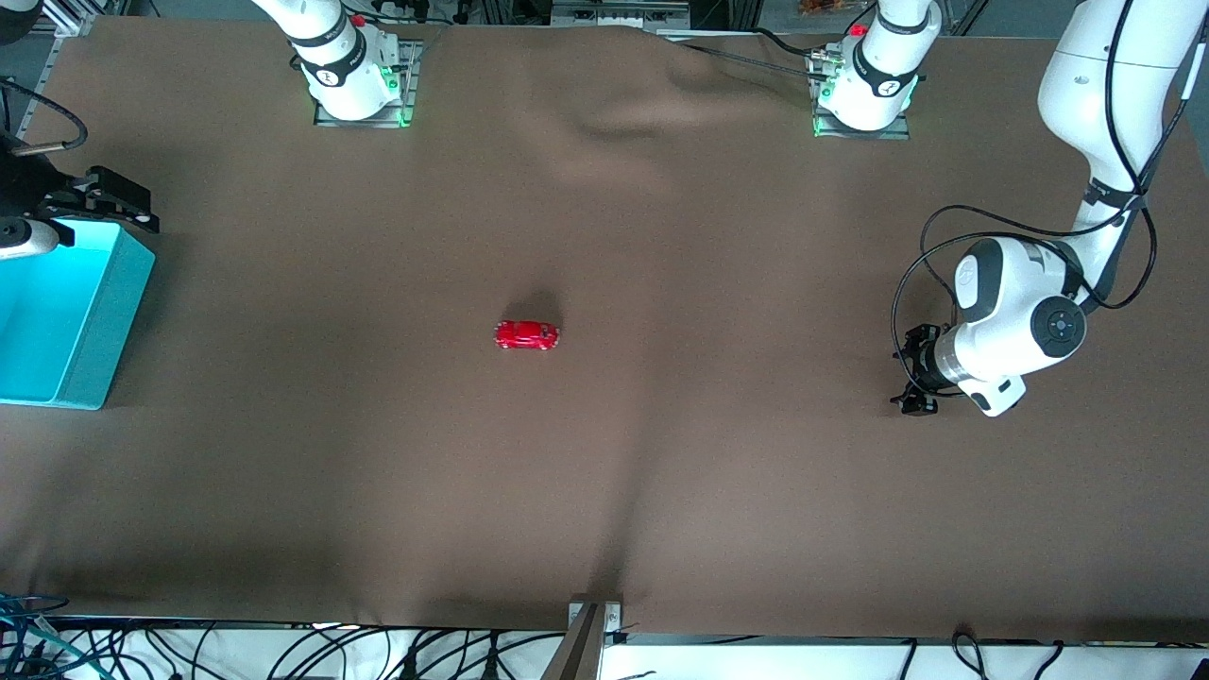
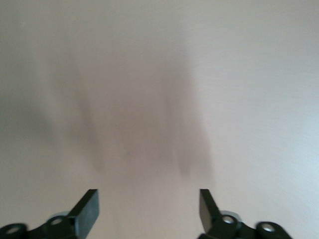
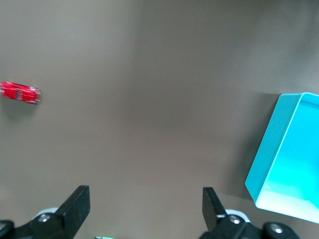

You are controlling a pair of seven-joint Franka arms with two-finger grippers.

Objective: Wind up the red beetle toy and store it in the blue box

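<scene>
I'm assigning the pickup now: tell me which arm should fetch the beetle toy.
Probably the right. Its open right gripper hovers by the blue box, with the red beetle toy in its wrist view. The open left gripper sits over bare cloth, similarly far from the toy.

Red beetle toy (image 1: 527, 334), turquoise blue box (image 1: 94, 321)

We see a matt brown cloth (image 1: 661, 236) over the table, lightly rippled. The red beetle toy (image 1: 527, 334) shines glossy, perhaps painted metal, though it is too small for us to tell. The blue box (image 1: 104, 321) looks like smooth plastic. The arms wear glossy white shells.
</scene>
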